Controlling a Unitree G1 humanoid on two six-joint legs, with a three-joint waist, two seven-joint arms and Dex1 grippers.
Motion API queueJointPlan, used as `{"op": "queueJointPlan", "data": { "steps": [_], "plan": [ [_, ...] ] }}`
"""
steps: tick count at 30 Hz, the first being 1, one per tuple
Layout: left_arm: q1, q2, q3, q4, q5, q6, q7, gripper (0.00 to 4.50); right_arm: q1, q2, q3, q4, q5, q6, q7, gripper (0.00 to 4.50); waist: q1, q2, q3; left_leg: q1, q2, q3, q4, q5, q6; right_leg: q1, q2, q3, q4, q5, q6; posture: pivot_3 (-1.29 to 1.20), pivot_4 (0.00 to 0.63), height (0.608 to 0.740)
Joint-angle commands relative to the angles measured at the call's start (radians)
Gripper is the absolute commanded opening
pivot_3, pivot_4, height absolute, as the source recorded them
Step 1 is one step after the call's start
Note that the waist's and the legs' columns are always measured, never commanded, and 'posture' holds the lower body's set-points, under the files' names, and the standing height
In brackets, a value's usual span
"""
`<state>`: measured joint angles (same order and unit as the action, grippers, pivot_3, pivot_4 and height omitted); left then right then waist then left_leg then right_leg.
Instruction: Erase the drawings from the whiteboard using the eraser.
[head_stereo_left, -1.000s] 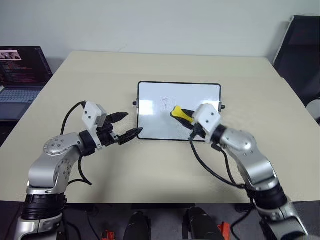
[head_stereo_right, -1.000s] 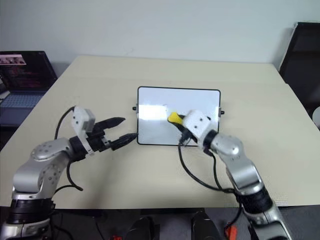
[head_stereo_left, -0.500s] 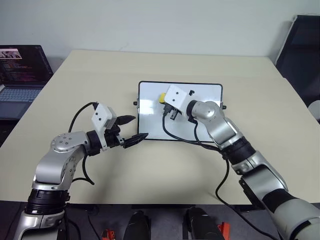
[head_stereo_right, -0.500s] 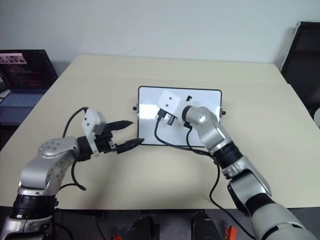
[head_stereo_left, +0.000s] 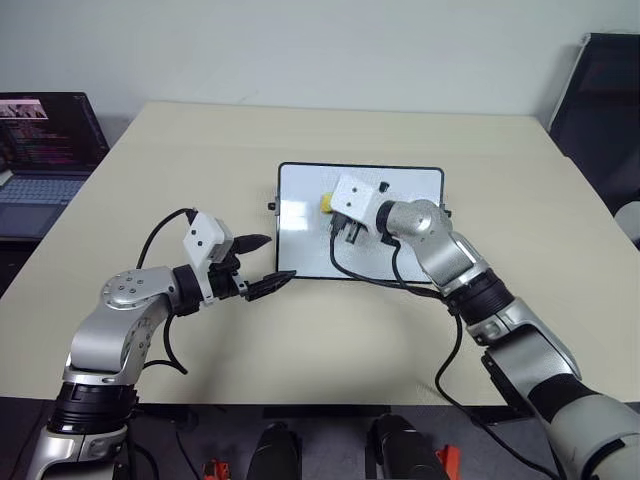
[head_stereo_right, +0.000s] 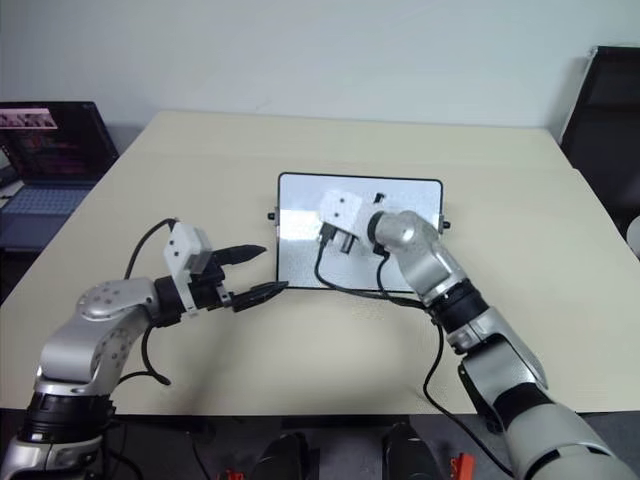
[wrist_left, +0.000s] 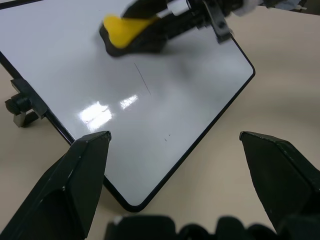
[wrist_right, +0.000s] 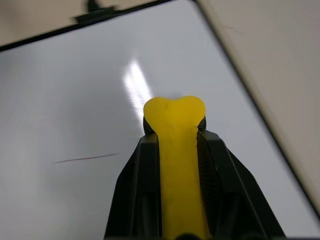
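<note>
From the head camera's left eye, a pale beige tabletop (head_stereo_left: 330, 320) sits against a plain light wall, with an open laptop (head_stereo_left: 42, 150) off its left edge and a dark chair (head_stereo_left: 600, 110) at the far right. The whiteboard (head_stereo_left: 300, 250) lies flat near the middle, glossy white in a thin black frame with small black knobs on its short sides. The right tool (head_stereo_left: 335, 212) reaches over the board's upper middle, and the yellow eraser (head_stereo_left: 326, 203) pokes out from it. The left tool (head_stereo_left: 262, 264) hovers just beside the board's near left corner, its two black fingers spread apart and empty.

The right eye gives the same layout: the board (head_stereo_right: 300, 260) central, the left tool (head_stereo_right: 255, 270) at its near left corner.

In the left wrist view, the two wide-spread fingers (wrist_left: 70, 185) frame the board's rounded corner (wrist_left: 165, 125). Across the white surface the eraser (wrist_left: 122, 31) rests dark side down, held by the other arm's black fingers. One thin dark stroke of the drawings (wrist_left: 142, 79) runs just beside it.

In the right wrist view, the right tool (wrist_right: 177, 130) is clamped tight on the eraser (wrist_right: 176, 150), whose rounded yellow tip rests over the board (wrist_right: 60, 90). A faint thin line (wrist_right: 85, 158) lies off to one side.
</note>
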<state>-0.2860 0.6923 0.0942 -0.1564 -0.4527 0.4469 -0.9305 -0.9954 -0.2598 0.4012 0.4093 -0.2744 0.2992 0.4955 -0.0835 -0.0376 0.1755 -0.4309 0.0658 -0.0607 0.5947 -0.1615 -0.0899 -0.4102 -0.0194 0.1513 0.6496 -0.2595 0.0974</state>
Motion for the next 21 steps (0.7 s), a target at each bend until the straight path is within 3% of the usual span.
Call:
{"op": "queueJointPlan", "data": {
  "steps": [1, 8, 12, 18, 21],
  "plan": [
    [-0.005, 0.004, 0.008, -0.022, 0.000, -0.026, -0.008, 4.50, 0.006, -0.016, -0.007, 0.009, -0.014, 0.010, 0.028, 0.65, -0.001, 0.000, 0.000, 0.000, 0.000, 0.000, 0.000, 0.000, 0.000, 0.000, 0.000, 0.000, 0.000, 0.000, 0.000, 0.00, 0.150, 0.740],
    [0.005, 0.008, 0.011, -0.016, 0.000, -0.030, -0.015, 4.50, 0.118, -0.069, 0.103, -0.144, -0.019, 0.045, 0.274, 0.65, -0.003, 0.000, 0.000, 0.000, 0.000, 0.000, -0.001, 0.000, 0.000, 0.000, 0.000, 0.000, 0.000, 0.000, 0.000, 0.00, 0.150, 0.740],
    [0.009, 0.012, 0.016, -0.009, 0.002, -0.034, -0.019, 4.50, 0.139, -0.107, 0.173, -0.189, -0.090, -0.015, 0.315, 0.65, -0.003, 0.000, 0.000, 0.000, 0.000, 0.000, 0.000, 0.000, 0.000, 0.000, 0.000, 0.000, 0.000, -0.001, 0.001, 0.00, 0.150, 0.740],
    [0.010, 0.013, 0.016, -0.005, 0.004, -0.039, -0.022, 4.50, 0.049, -0.051, 0.080, -0.097, -0.143, -0.059, 0.066, 0.65, -0.004, 0.000, 0.000, 0.001, 0.000, 0.000, 0.000, 0.000, 0.000, -0.001, 0.000, 0.000, 0.001, 0.002, -0.001, 0.00, 0.150, 0.740],
    [0.016, 0.011, 0.017, -0.007, 0.003, -0.041, -0.024, 4.50, 0.039, -0.044, 0.044, -0.073, -0.127, -0.063, 0.024, 0.65, 0.000, 0.000, 0.000, 0.001, 0.000, 0.000, 0.000, 0.002, -0.001, -0.001, 0.000, 0.000, 0.000, 0.003, -0.001, 0.00, 0.150, 0.740]
  ]
}}
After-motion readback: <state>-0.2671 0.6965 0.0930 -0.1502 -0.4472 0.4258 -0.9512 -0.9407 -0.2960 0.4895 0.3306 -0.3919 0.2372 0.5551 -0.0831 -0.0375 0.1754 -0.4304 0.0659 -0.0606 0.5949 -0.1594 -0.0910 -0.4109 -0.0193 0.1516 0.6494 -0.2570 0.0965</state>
